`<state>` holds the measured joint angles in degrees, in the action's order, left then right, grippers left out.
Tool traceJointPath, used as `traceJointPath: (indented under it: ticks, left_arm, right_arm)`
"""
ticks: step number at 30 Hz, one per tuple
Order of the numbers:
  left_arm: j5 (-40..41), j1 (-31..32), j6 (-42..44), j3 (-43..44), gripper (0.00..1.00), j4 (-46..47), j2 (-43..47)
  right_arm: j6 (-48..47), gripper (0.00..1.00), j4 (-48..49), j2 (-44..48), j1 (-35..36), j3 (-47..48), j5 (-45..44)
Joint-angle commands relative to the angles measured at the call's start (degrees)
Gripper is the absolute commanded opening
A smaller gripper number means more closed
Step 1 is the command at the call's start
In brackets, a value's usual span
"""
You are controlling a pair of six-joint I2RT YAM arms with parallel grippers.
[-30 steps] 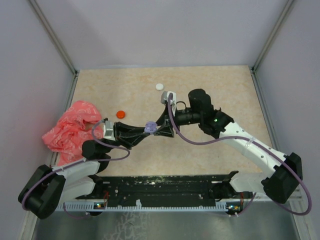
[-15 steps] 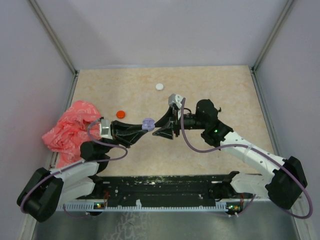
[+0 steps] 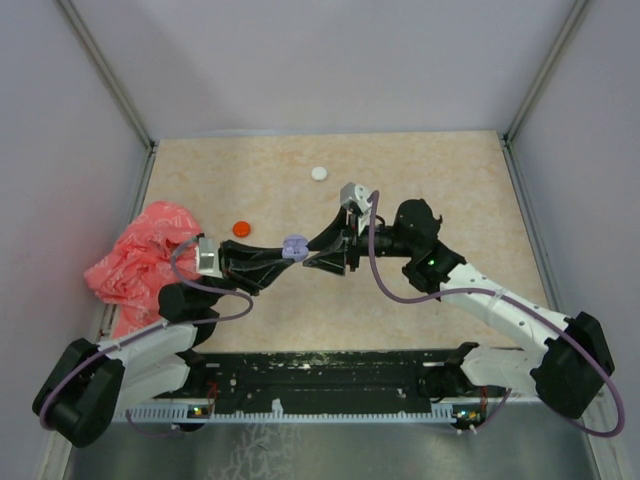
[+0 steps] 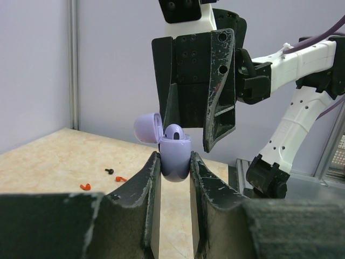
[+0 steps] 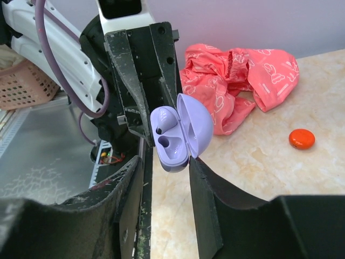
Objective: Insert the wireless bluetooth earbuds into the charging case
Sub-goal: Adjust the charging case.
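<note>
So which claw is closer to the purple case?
Left. The left gripper is shut on the lilac charging case, holding it up with its lid open. The right gripper hangs right beside it, jaws apart.

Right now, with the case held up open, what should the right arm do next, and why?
Probably close the right gripper at the charging case and press the earbud into its socket. The left gripper holds the case with its lid open; one lilac earbud sits inside, the socket beside it looks empty, and the right gripper, jaws apart, holds nothing.

No legible text or markings
</note>
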<state>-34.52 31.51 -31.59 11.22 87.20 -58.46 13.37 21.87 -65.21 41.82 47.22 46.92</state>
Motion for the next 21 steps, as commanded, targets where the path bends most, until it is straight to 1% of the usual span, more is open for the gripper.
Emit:
traceJointPath:
  ticks: [1,8,12,16,21]
  left_arm:
    - [-0.5,0.2,-1.3,1.1,0.0,15.4,0.4]
    - [-1.5,0.2,-2.2,1.8,0.0,15.4,-0.8]
    - [-2.0,0.2,-2.9,2.0,0.02,15.4,-1.6]
    - [-2.7,0.2,-3.5,2.1,0.07,15.4,-2.3]
    - [-3.4,0.2,-4.2,2.3,0.1,15.4,-3.0]
  right_arm:
    - [2.6,0.37,7.8,-0.2,-0.1,0.1,1.7]
    - [2.8,0.2,8.0,-0.8,0.0,0.6,2.7]
    - [1.7,0.14,6.8,-0.8,0.1,1.3,3.1]
    - [-0.4,0.09,3.6,-0.6,0.2,2.3,3.1]
    - [-2.6,0.07,-0.2,-0.2,0.3,3.4,3.0]
